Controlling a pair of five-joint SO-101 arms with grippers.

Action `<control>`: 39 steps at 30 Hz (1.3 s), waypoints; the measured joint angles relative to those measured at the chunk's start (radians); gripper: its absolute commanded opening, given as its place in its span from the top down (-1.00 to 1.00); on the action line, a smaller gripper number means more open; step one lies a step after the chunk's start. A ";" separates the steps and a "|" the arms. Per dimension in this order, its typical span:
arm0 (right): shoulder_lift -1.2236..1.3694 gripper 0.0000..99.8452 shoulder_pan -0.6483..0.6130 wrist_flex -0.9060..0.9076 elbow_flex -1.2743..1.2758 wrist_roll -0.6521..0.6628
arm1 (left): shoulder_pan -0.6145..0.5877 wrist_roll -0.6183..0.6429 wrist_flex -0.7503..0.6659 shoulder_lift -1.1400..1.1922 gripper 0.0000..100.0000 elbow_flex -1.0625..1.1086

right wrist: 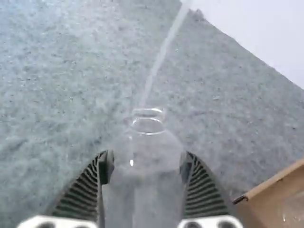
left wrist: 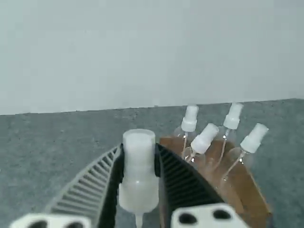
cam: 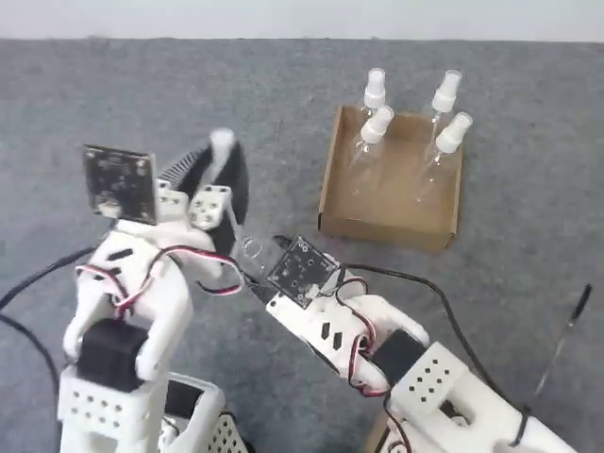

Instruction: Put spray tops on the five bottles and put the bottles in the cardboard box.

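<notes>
1. Table (cam: 113,85): grey, felt-like surface, bounded at the far edge by a pale wall (left wrist: 152,47).

2. Cable (cam: 28,283): black, laid on the table at the left edge, near the front.

3. Left gripper (cam: 222,153): raised over the left half of the table, fingers pointing toward the far edge. It is clenched on a spray top (left wrist: 138,175). The white top is pinched upright between the two ribbed black fingers (left wrist: 178,183), with its head standing clear above the fingertips.

4. Tube (right wrist: 159,61): thin and pale, seen slanting down toward the open neck of the bottle listed next. Whether it enters the neck cannot be told.

5. Right gripper (right wrist: 146,160): held near the middle of the table, just right of the left gripper. It is clamped on a bottle (right wrist: 145,190). The bottle is clear and uncapped, gripped by its body, with its open neck past the fingertips. In the high view the neck is seen just beside the left gripper's fingers.

6. Box (cam: 328,184): brown cardboard, open at the top, set on the right half of the table toward the far edge, with its near left corner close to the right gripper.

7. Capped bottles (cam: 379,125): four, clear, each fitted with a white spray top. They are placed inside the box in two pairs, one pair by the left wall and one by the right. All the tops stand above the rim.
</notes>
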 measured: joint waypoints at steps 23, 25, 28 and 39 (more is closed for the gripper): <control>-0.002 0.99 0.046 -0.180 0.066 -0.195 | 0.091 0.002 0.066 0.000 0.88 0.150; -0.002 0.99 0.051 -0.180 0.066 -0.195 | 0.092 0.002 0.066 0.000 0.76 0.150; -0.002 0.99 0.052 -0.180 0.066 -0.195 | 0.097 -0.032 0.084 0.000 0.68 0.150; -0.002 0.99 0.052 -0.180 0.078 -0.195 | -0.025 -0.080 0.114 0.000 0.68 0.040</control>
